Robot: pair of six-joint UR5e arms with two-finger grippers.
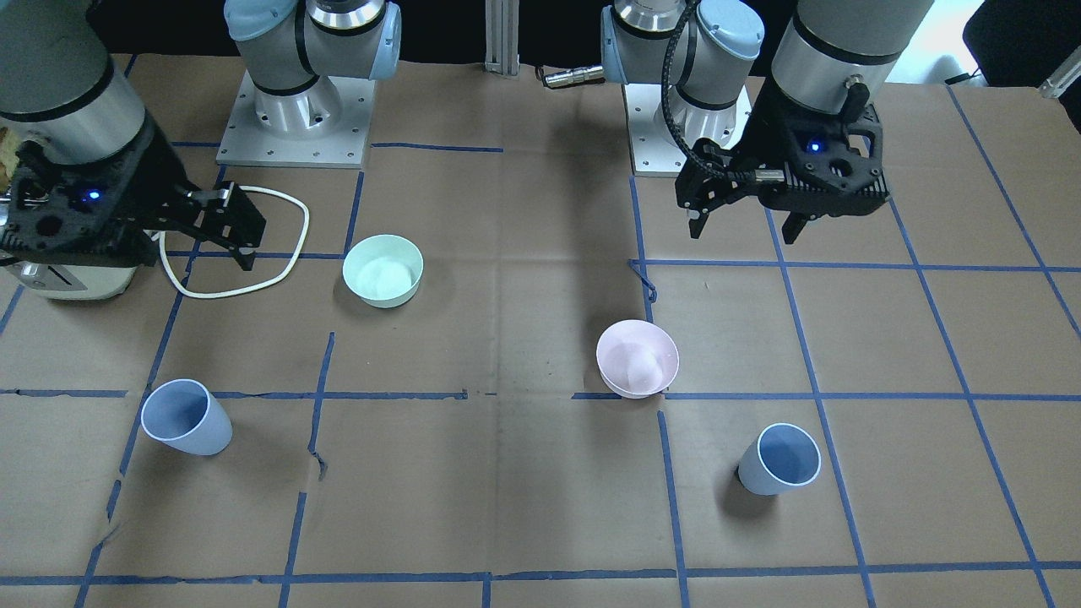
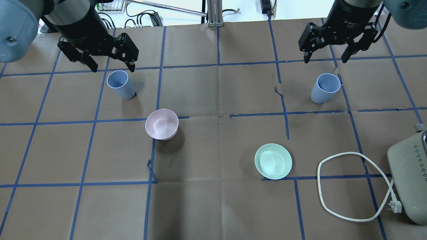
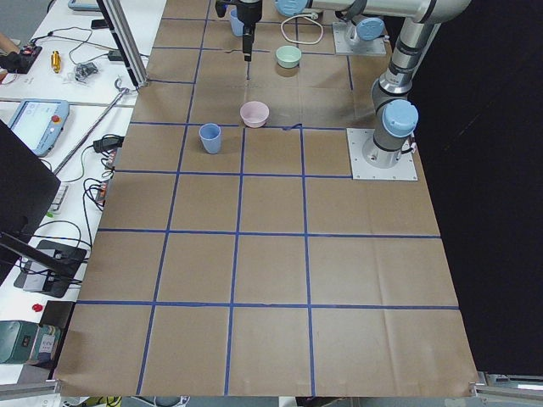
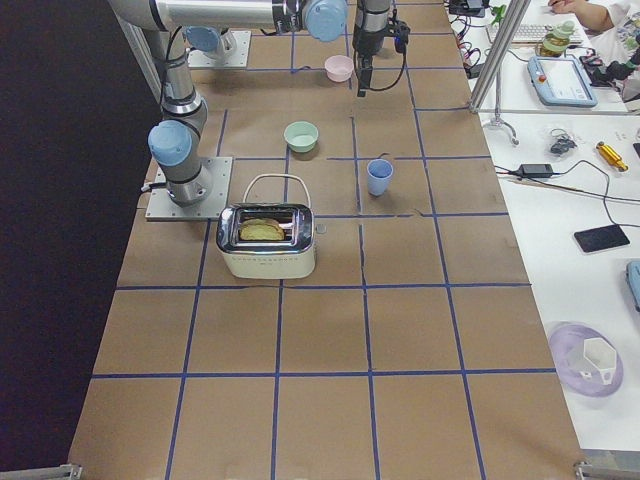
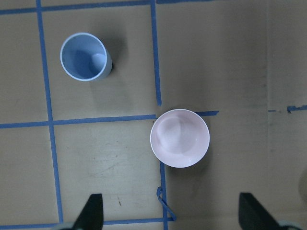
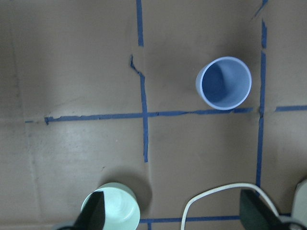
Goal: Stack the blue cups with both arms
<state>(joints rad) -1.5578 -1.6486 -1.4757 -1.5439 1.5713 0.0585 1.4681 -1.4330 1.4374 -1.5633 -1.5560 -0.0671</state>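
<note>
Left arm (image 2: 80, 30) and right arm (image 2: 350, 20) hover over the desk (image 2: 217, 206), jaws wide open, empty; left cup (image 2: 120, 84) and right cup (image 2: 325, 88) upright nearby.

Both arms (image 1: 832, 51) are silver-grey with pale blue joint caps (image 1: 730, 34); the left claw (image 2: 113, 68) and right claw (image 2: 325, 60) are black, each with a blue light.

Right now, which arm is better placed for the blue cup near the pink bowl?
Left: the left gripper, open, hangs by that blue cup; the right gripper is by the other cup.
</note>
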